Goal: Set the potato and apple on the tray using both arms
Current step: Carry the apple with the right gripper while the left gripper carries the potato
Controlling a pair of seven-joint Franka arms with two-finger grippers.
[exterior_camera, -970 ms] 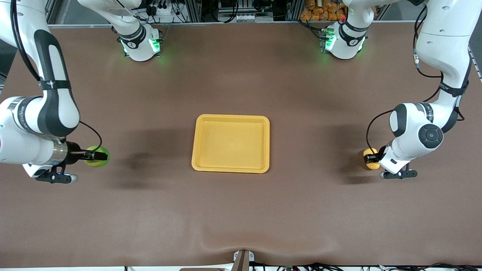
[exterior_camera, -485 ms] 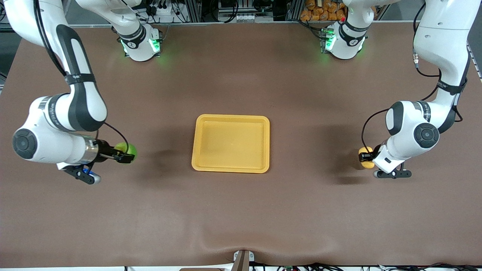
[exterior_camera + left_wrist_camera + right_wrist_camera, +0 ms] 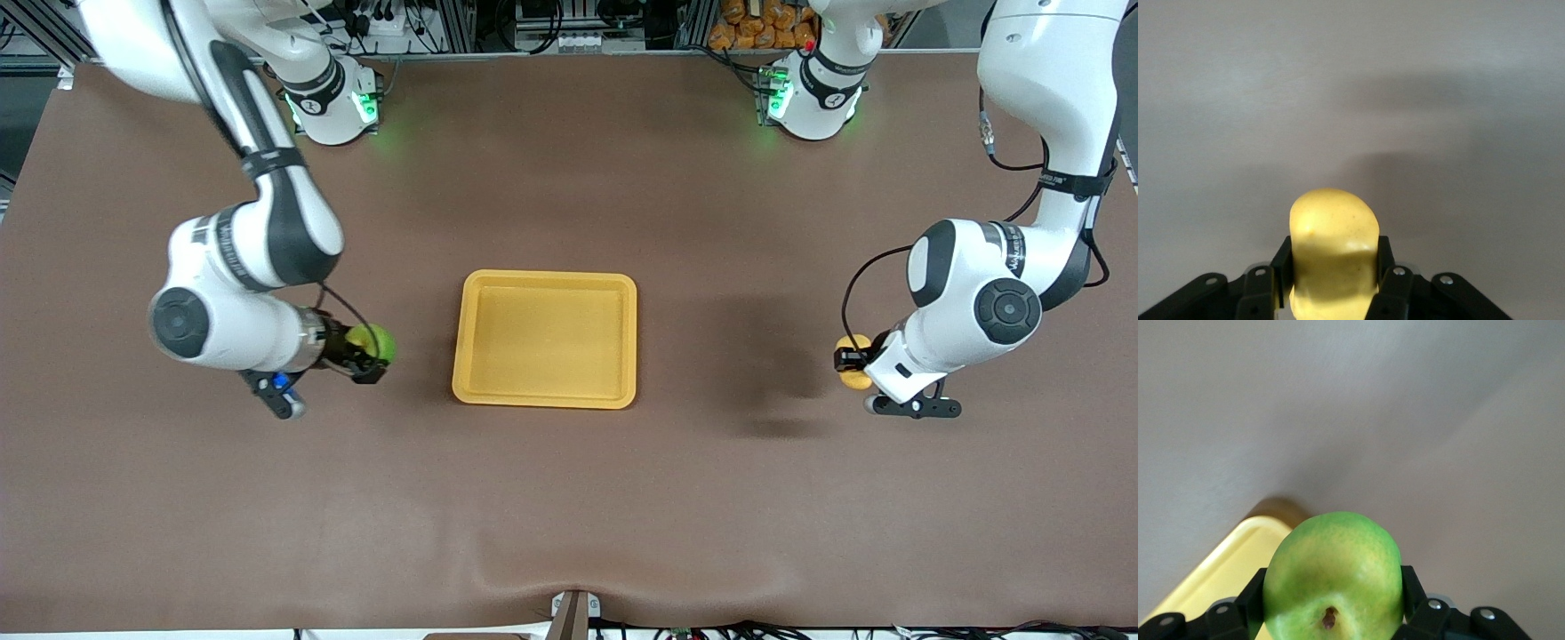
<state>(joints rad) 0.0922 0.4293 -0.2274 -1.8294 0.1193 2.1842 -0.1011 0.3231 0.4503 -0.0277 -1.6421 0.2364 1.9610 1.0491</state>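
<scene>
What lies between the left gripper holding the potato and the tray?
Only bare brown table, as the front view shows. The left gripper, shut on the potato, is up over the table, well short of the tray.

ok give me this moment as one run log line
right gripper: holds apple, beside tray | left gripper: holds potato, over table | tray: empty

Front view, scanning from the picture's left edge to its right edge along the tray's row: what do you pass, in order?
Right end effector shut on the apple → tray → potato clamped in the left end effector. Both fruits are held over bare table, neither over the tray.
</scene>
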